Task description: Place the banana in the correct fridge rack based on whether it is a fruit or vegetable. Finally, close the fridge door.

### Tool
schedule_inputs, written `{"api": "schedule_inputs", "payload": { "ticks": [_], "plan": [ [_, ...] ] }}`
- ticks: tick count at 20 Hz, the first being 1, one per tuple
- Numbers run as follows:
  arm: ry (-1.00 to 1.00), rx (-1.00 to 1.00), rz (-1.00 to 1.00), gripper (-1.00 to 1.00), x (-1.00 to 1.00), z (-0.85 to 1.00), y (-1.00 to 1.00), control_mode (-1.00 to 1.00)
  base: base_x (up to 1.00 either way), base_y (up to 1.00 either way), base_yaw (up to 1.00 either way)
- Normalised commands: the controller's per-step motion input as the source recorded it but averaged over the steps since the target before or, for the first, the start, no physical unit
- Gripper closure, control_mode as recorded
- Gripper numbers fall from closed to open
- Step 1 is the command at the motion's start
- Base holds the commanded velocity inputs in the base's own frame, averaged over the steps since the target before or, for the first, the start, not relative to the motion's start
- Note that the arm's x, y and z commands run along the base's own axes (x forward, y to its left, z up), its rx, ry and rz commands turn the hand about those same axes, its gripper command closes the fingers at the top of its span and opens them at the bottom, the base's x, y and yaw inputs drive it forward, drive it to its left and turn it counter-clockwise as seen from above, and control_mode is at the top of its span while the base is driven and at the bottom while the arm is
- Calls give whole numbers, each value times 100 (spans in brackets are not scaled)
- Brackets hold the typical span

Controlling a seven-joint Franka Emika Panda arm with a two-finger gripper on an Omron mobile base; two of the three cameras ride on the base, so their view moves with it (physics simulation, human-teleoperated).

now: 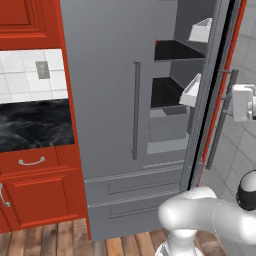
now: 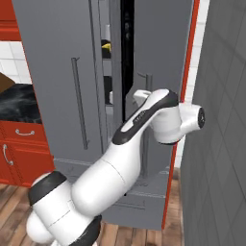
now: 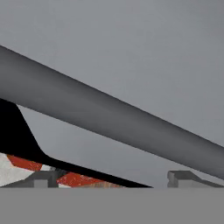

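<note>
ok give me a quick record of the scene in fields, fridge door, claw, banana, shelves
fridge door: ajar, dark gap shows beside it
door handle: grey bar, close in front of the claw, crossing the hand view at a slant
claw: open, nothing held
banana: a bit of yellow shows through the gap; cannot tell if it is the banana
shelves: two black ones inside the fridge, upper, lower
arm: reaches to the outer side of the door

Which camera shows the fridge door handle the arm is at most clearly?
The hand view: the door handle crosses the frame as a thick grey bar, close up. In the left base view it is a thin bar; in the right base view the arm partly covers it.
</note>
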Motion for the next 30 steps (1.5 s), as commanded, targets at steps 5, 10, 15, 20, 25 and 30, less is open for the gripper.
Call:
{"api": "schedule_inputs", "payload": {
  "ticks": [5,10,15,20,25,30],
  "plan": [
    [-13,-14,-37,-100,81,2,100,-100,0,0,0],
    [-17,-11,-43,-100,82,3,100,-100,0,0,0],
    [-24,-11,-47,-100,81,1,100,-100,0,0,0],
    [-24,-10,-49,-100,99,9,100,-100,0,0,0],
    [-25,-10,-51,-100,99,10,94,-100,0,0,0],
    [-28,-8,-51,-100,86,11,82,-100,0,0,0]
  ]
}}
